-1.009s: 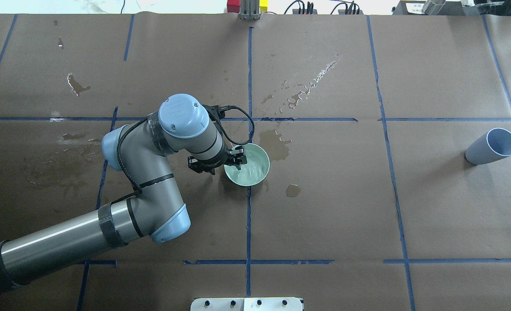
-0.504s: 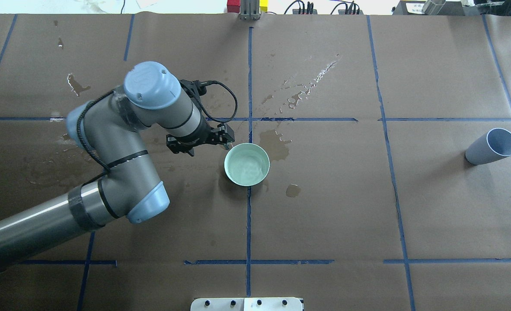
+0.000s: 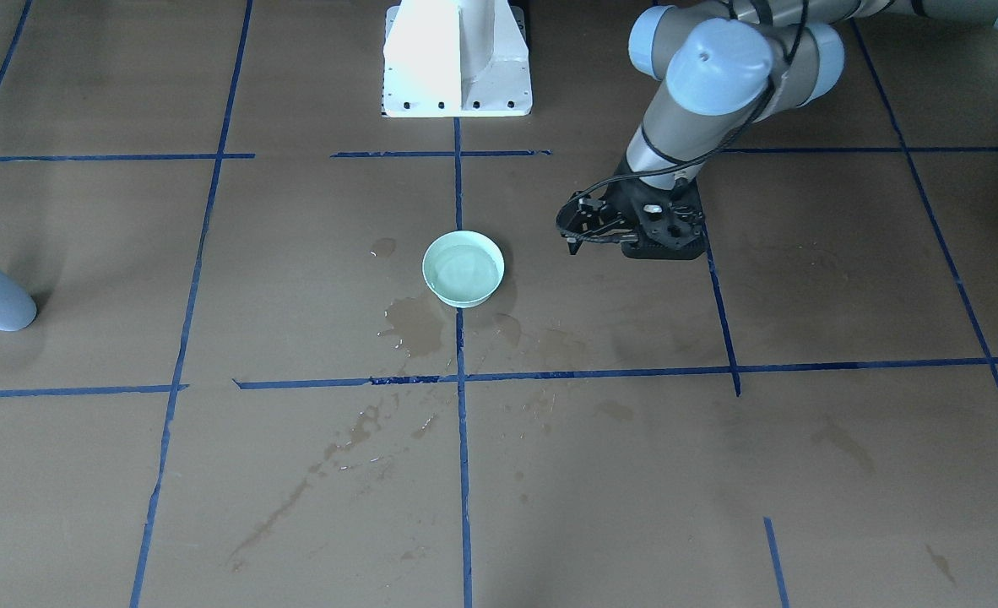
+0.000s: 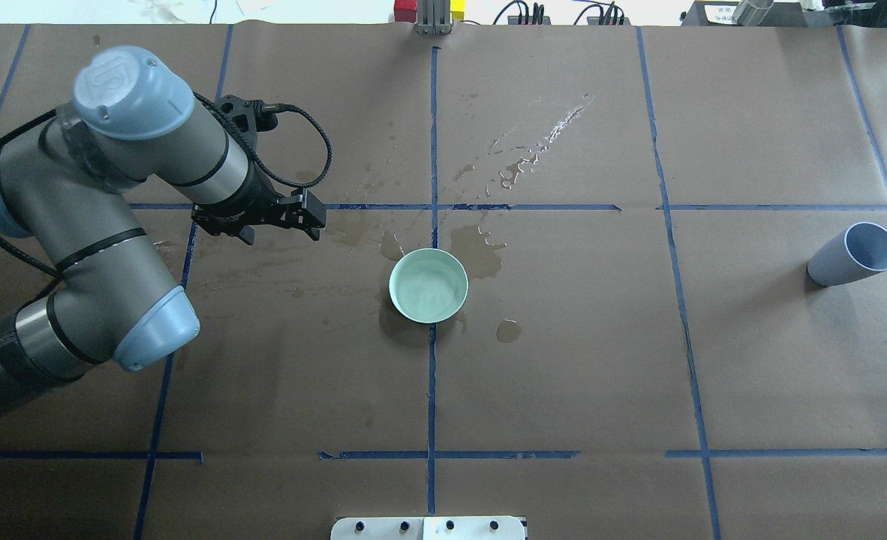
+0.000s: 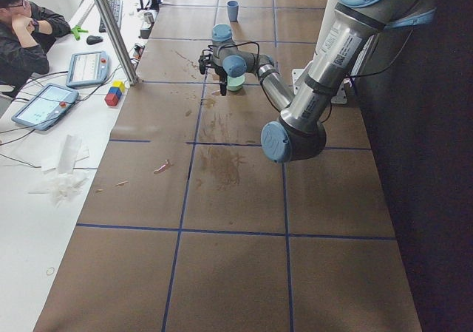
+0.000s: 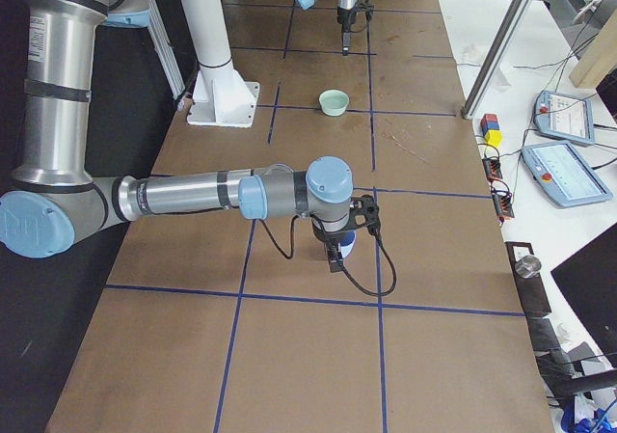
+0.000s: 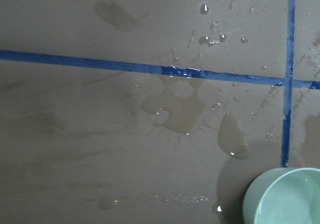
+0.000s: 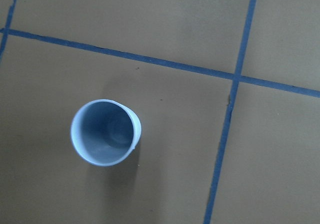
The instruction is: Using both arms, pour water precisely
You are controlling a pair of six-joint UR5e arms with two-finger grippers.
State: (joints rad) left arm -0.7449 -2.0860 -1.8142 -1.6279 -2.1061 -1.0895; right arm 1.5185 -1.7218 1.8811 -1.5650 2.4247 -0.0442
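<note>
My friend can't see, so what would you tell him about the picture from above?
A mint-green bowl of water sits mid-table on brown paper, wet patches around it. The left gripper hangs beside it, not touching; a blue cup stands far right.

You will find nothing legible here. The embossed mark on the silver-grey left arm's pale blue round cap, at ten o'clock, is unreadable.

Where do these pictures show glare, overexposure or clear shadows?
Overhead exterior: the spilled water glints white beyond the green bowl. Exterior front-facing: the white pedestal is overexposed, its detail washed out. Left wrist-mounted: droplets sparkle near the blue tape; the bowl throws a soft shadow toward the picture's left. Right wrist-mounted: the blue cup is sharp under even light.
</note>
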